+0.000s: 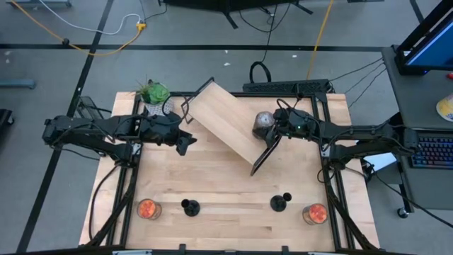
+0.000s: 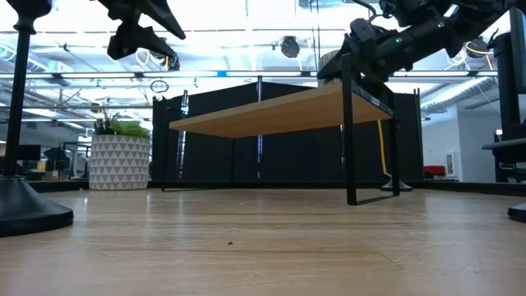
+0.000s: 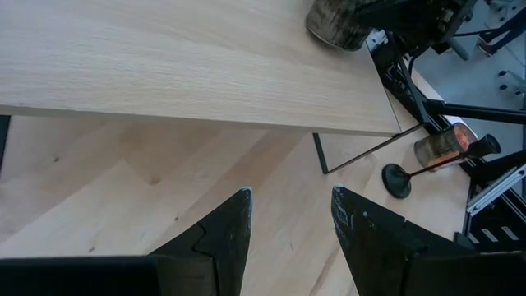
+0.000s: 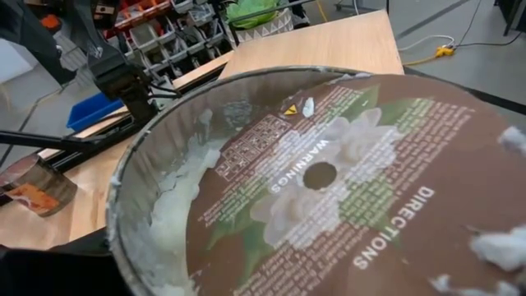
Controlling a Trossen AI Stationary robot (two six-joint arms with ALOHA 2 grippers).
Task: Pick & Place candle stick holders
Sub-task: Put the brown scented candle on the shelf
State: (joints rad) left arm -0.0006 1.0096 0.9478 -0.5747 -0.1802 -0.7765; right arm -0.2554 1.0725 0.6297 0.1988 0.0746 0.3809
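Desk (image 1: 233,184): light wood, wide bare centre.

Small shelf (image 1: 225,127): wooden board on a black frame, set slantwise at upper centre of the high view.

Candle stick holders: two visible, left one (image 1: 190,207) and right one (image 1: 281,203), upright near the lower edge, well apart. Orange-filled glass jars flank them, left (image 1: 147,209) and right (image 1: 315,213).

Potted plant (image 1: 153,95): upper left corner.

Left gripper (image 1: 185,140): beside the shelf's left end, jaws spread, empty.

Right gripper (image 1: 272,127): at a grey jar (image 1: 263,125) on the shelf's right end, jaws spread wide about it.

Right wrist view alone shows the jar's brown warning label (image 4: 329,189). Low view shows the shelf's open underside.
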